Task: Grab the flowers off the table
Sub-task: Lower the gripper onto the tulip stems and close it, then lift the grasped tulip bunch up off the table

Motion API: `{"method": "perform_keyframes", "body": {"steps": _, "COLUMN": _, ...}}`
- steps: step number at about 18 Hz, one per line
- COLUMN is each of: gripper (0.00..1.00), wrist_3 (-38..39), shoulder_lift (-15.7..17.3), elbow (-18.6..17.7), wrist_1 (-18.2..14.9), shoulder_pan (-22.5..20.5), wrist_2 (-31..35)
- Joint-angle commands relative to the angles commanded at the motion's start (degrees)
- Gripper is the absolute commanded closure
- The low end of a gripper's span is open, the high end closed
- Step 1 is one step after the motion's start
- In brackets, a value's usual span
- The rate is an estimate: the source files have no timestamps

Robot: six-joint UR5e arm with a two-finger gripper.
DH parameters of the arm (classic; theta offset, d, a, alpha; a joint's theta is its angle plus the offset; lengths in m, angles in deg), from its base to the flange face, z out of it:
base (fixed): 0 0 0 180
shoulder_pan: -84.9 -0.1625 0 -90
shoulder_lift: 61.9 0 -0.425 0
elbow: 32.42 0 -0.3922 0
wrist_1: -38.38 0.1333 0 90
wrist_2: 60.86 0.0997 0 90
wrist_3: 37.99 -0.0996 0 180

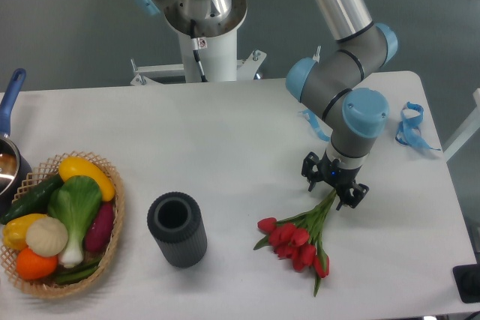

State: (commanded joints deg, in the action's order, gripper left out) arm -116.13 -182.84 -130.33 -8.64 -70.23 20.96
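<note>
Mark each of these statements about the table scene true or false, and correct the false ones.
1. The tulips lie on the table. True.
2. The gripper is over the blooms. False: it is at the stem ends.
3. The dark ribbed cylinder stands upright, left of the tulips. True.
4. The basket holds the tulips. False: it holds vegetables.
5. A blue ribbon scrap lies near the table's right edge. True.

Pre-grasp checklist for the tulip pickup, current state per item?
1. Gripper over the stem end of the flowers: ok.
2. Jaws open, straddling the stems: ok.
3. Fingers low enough to catch the stems: cannot tell.
4. Flowers lying flat on the table, blooms free: ok.
5. Black cylinder clear of the lift path: ok.
6. Blue ribbon scraps away from the jaws: ok.
</note>
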Motion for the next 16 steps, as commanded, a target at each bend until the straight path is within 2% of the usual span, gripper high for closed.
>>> {"method": "perform_keyframes", "body": {"steps": 3, "gripper": 0.80, "wrist_3": 0.52, "shoulder_lift": 0.17, "elbow": 0.35, "wrist_1": -0.09, "shoulder_pan": 0.00, "wrist_2": -0.09}}
{"method": "perform_keyframes", "body": {"steps": 5, "gripper": 0.87, "wrist_3": 2.45, "shoulder_lift": 0.35, "elbow": 0.62, "wrist_1": 0.00, "shoulder_pan": 0.00, "wrist_2": -0.09}}
{"method": "perform_keyframes", "body": {"steps": 10, "gripper": 0.89, "wrist_3": 4.31, "shoulder_lift": 1.31, "elbow": 2.46, "wrist_1": -0.09, "shoulder_pan": -0.09, "wrist_2": -0.53}}
{"method": "perform_keyframes", "body": {"steps": 14, "gripper": 0.90, "wrist_3": 5.97, "shoulder_lift": 4.04, "elbow": 2.20, "wrist_1": -0.09, "shoulder_pan": -0.44, "wrist_2": -5.08}}
{"method": "perform_keyframes", "body": {"steps": 16, "gripper": 0.90, "wrist_3": 8.07, "shoulder_lift": 6.58, "elbow": 2.37, "wrist_1": -0.09, "shoulder_pan": -0.35, "wrist_2": -7.81}}
